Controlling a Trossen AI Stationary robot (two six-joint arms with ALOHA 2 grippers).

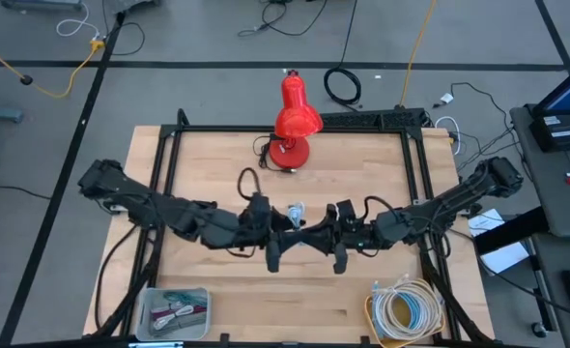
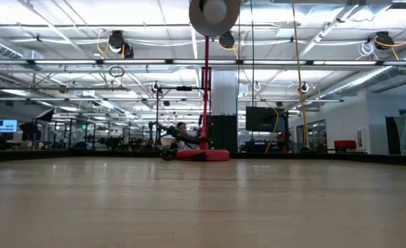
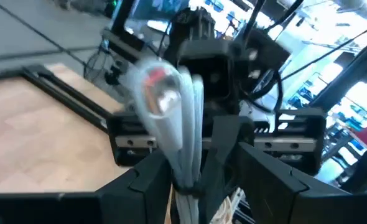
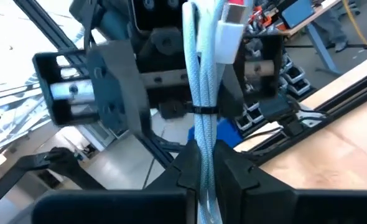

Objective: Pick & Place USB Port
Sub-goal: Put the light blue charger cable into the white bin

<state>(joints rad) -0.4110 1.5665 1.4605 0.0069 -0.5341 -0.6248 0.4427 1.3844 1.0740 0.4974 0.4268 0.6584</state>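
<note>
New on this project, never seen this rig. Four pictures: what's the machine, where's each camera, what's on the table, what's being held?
It is a pair of dark robot arms at a wooden table, each ending in a two-finger claw.

The high view looks steeply down. The low view looks level across the tabletop. The other two come from cameras on each wrist.

Here the left claw and right claw meet at the table's middle, facing each other. Both wrist views show a bundled pale cable with a USB plug, clamped between the fingers of the right claw.

Also on the table: a red desk lamp, a tray of cables at the near left, and a cable coil at the near right.
</note>
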